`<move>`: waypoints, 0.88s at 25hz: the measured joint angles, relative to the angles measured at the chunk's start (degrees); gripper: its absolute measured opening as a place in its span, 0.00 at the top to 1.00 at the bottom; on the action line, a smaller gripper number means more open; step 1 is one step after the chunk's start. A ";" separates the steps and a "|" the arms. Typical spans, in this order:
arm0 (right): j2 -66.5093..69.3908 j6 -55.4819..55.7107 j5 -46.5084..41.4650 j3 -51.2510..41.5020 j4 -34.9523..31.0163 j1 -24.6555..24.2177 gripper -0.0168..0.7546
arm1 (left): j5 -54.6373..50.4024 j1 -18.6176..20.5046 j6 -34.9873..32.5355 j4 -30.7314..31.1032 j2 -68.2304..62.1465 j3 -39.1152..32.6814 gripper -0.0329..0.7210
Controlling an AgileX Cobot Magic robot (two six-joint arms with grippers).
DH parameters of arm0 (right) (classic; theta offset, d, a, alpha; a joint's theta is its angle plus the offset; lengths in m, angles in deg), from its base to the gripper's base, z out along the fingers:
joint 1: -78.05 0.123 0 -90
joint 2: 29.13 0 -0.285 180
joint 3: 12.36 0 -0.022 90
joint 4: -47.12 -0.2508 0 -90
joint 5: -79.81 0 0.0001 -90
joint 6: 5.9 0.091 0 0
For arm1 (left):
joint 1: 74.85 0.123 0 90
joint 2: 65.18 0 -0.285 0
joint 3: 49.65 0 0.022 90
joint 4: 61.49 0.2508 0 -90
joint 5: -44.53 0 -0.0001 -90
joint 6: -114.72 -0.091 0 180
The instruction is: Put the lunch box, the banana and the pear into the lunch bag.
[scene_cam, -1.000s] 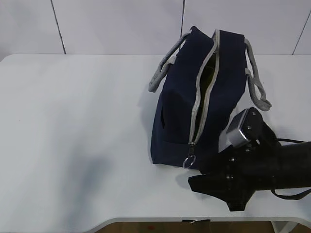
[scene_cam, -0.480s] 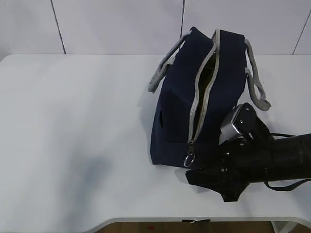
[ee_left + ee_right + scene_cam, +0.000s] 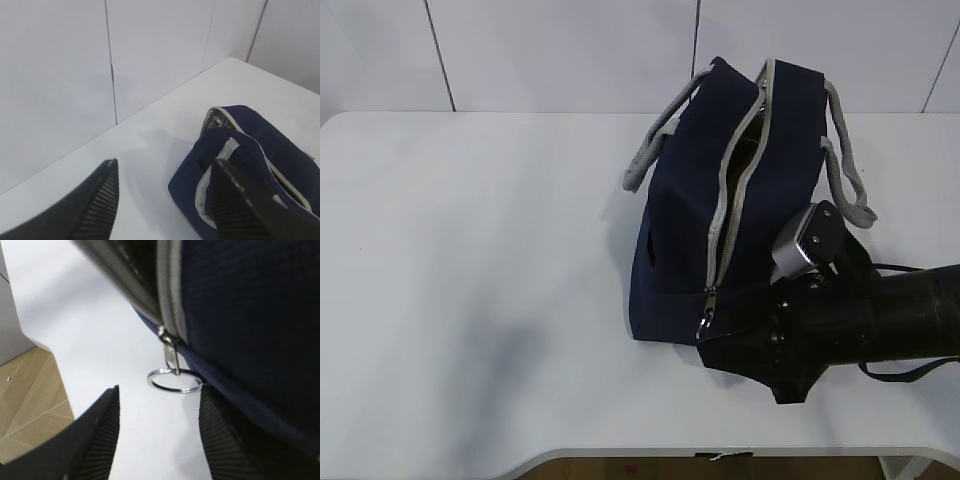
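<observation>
1. The right tool (image 3: pixel 157 435) is hanging released, jaws apart and gripping nothing, just short of the ring pull (image 3: pixel 175 380) at the near end of the zipper (image 3: pixel 732 200).
2. The ring pull is dangling from its slider above the white surface (image 3: pixel 470 250), lying ahead of the gap between the two ribbed pads rather than inside it.
3. The left tool (image 3: pixel 162 200) is also standing released and empty, raised above the surface, looking down on the far end of the lunch bag (image 3: pixel 690 230).
4. The lunch bag is sitting right of centre on the surface, its zipper partly parted along the top; the lunch box, banana and pear are not showing anywhere outside it, and whether they are lying inside I cannot tell.
5. Judged risk: the thin ring is hanging loose, so closing pads may be skating over it or pinching fabric instead.
6. Pulling with the bag unbraced may be dragging the whole bag along the surface.
</observation>
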 joint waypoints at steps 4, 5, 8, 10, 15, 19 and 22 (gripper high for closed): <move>0.00 0.00 -0.92 0.00 0.00 0.00 0.45 | 0.00 0.00 0.00 0.00 0.00 0.00 0.38; 0.00 0.00 -1.33 0.00 0.00 0.00 0.45 | 0.00 0.00 0.00 0.00 0.00 0.00 0.38; 0.00 0.00 -1.72 0.00 0.00 0.00 0.45 | 0.00 0.00 0.00 0.00 0.00 0.00 0.38; 0.02 0.00 -1.85 0.00 0.00 0.00 0.45 | 0.00 0.00 0.00 0.00 0.00 0.00 0.38; 1.64 0.00 -2.04 0.10 0.00 0.00 0.45 | 0.00 0.00 0.00 0.00 0.00 0.00 0.38; 3.72 0.00 -3.16 0.21 0.00 0.00 0.55 | 0.00 0.00 0.00 0.00 0.00 0.00 0.38; 4.86 -0.31 -3.65 0.45 0.00 0.00 0.64 | 0.00 0.00 0.00 0.00 0.00 0.00 0.38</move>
